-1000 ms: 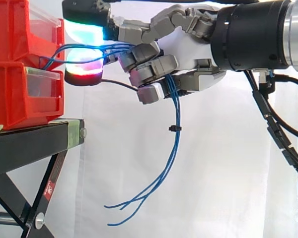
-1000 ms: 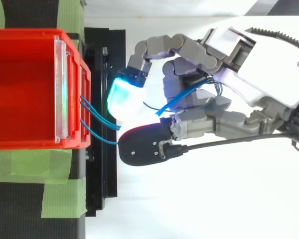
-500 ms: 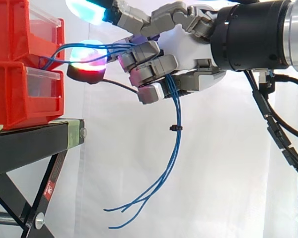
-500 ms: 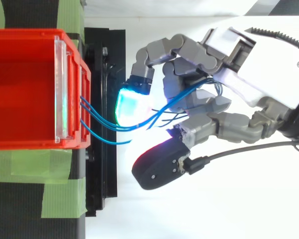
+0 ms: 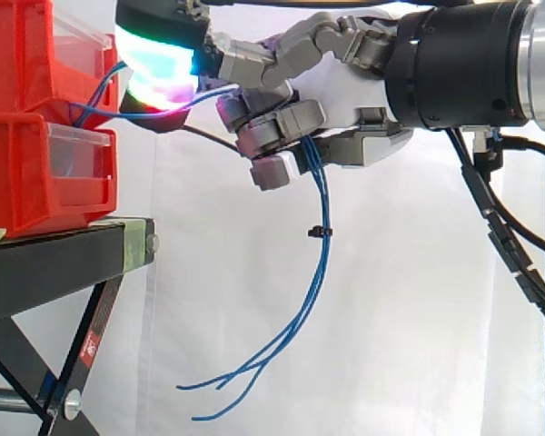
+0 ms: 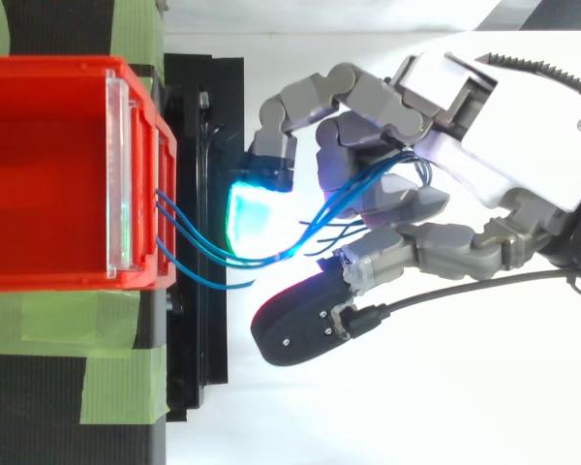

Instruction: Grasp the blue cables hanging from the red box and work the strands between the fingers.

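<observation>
White curtain (image 5: 391, 318) hangs behind a black metal stand (image 5: 64, 259) that carries stacked red plastic bins (image 5: 36, 173). The thin blue cables (image 5: 322, 263) leave the front of the upper red plastic box (image 6: 68, 68), cross the gap to the grey robot hand (image 5: 345, 100), pass under its curled fingers (image 5: 282, 123) and hang below it with their loose ends splayed. The hand is closed round the bundle, and one glowing fingertip pad (image 5: 159, 64) reaches out close to the box front, just above the strands. The stretch between box and hand bows in a loose curve, but a long pull away from the stand could probably drag the cables out of the box or shift the box itself. From above, the strands fan apart before they enter the fingers, and the lowest one runs off by itself; it seems likeliest to slip free if the fingers loosen while working the bundle. A small black tie (image 5: 320, 233) sits on the hanging part and could catch on a finger if the strands slide upward through the grip.
</observation>
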Available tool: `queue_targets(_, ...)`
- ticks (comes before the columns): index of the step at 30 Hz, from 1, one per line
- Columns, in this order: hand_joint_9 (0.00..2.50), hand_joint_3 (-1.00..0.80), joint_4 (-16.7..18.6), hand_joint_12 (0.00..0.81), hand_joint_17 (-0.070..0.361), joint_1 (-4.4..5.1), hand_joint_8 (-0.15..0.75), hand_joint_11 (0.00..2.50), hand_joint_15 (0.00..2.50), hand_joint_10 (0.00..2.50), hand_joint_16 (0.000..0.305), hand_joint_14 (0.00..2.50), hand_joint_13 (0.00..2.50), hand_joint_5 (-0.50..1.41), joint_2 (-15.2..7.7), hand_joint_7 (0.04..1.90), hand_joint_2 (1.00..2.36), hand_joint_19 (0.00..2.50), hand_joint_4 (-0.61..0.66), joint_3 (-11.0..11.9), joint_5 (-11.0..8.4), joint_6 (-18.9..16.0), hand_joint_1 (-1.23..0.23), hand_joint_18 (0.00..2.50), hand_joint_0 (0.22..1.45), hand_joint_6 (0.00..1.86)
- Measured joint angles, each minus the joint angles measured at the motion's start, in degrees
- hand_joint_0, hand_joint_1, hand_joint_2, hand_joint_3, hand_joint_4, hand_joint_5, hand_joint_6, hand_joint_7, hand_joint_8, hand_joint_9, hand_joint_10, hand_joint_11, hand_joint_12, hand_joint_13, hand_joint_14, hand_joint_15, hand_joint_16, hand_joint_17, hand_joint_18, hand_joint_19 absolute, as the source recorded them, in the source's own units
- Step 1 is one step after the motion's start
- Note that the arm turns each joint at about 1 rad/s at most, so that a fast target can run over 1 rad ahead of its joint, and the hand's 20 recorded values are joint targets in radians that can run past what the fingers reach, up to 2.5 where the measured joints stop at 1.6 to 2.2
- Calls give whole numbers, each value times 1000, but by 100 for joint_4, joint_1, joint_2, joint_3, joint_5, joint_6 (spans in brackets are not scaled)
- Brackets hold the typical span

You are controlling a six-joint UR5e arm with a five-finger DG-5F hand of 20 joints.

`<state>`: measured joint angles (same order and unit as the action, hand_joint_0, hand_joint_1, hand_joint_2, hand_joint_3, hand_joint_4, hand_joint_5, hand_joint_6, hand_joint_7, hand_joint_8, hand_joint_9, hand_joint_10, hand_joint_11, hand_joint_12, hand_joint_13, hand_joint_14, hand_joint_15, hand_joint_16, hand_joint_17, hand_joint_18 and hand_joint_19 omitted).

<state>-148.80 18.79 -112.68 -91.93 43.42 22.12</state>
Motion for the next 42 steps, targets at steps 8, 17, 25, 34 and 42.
queue_targets(8, 674, -918, 8, 418, 102, 0, 376, 2465, 1322, 2500, 45, 2500, 998, -134, 0, 1067, 1003, 1281, 136, 0, 0, 3, -713, 1373, 816, 1029)
queue_targets(17, 674, -1000, 7, 418, 102, 1, 376, 2465, 1322, 2500, 45, 2500, 998, -163, -1, 1140, 1000, 1281, 151, -2, 0, 3, -788, 1373, 745, 803)
queue_targets(25, 674, -993, 7, 418, 102, -1, 376, 2465, 1322, 2500, 45, 2500, 998, -210, 0, 1076, 1000, 1281, 146, -1, 0, 2, -801, 1373, 820, 1034)
queue_targets(34, 674, -639, 9, 418, 102, -2, 376, 2465, 1322, 2500, 45, 2500, 998, -173, 0, 1000, 1013, 1281, 168, 0, 0, 11, -676, 1373, 908, 1300)
queue_targets(42, 674, -360, -7, 418, 102, 0, 376, 2465, 1322, 2500, 45, 2500, 998, 109, 0, 1094, 1015, 1281, 170, 0, 0, 1, -591, 1373, 1168, 814)
